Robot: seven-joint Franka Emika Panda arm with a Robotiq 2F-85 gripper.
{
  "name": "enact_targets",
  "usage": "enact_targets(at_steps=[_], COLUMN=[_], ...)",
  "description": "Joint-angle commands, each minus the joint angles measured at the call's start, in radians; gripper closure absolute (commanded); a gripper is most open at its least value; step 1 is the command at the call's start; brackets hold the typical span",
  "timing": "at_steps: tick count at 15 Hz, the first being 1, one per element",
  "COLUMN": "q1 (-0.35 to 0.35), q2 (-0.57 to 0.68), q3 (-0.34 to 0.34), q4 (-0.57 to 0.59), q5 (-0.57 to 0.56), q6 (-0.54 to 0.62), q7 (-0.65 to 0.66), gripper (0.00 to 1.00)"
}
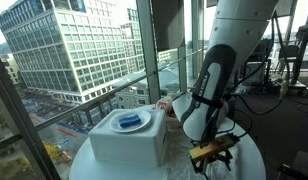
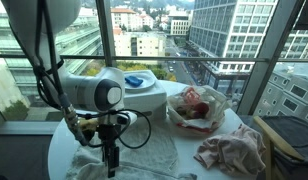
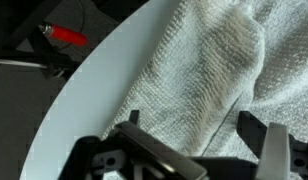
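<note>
We find the tool (image 3: 192,125) pointing down at a tilt over the white towel (image 3: 204,70), its 2 fingers spread wide apart with nothing between them but air, so it has hold of nothing. The towel lies on the round white counter (image 3: 84,110), loosely spread with a few folds, one edge near the counter's rim. In an exterior view the tool (image 2: 111,168) hangs close above the near end of the towel (image 2: 146,150); from this angle we cannot say for sure whether the fingertips touch the cloth or stop just short of it. Behind the arm stands a white box (image 2: 144,95) with a blue item (image 2: 136,80) on its top. Beside the box sits a clear bag (image 2: 199,108) with reddish, roundish items inside, and a pinkish cloth (image 2: 234,150) lies crumpled on the counter well apart from the towel. A red object (image 3: 66,37) shows beyond the counter's edge in the wrist view. As we judge it, the towel work is at a point of no grip: the cloth lies flat enough but not neatly squared, and any folding or moving of it remains undone.
</note>
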Motion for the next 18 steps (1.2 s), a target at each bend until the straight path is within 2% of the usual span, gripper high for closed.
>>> enact_targets(at_steps=[1,6,14,18], q1=[-0.003,0.0,0.021,0.036], q2=[0.037,0.075,0.033,0.02], q3=[0.001,0.004,0.002,-0.001], q4=[0.051,0.081,0.062,0.059], q5=[-0.022,-0.016,-0.033,-0.082], q6=[-0.034,-0.054,-0.182,-0.213], q7=[0.04,0.049,0.141,0.193], gripper=[0.0,0.0,0.0,0.0])
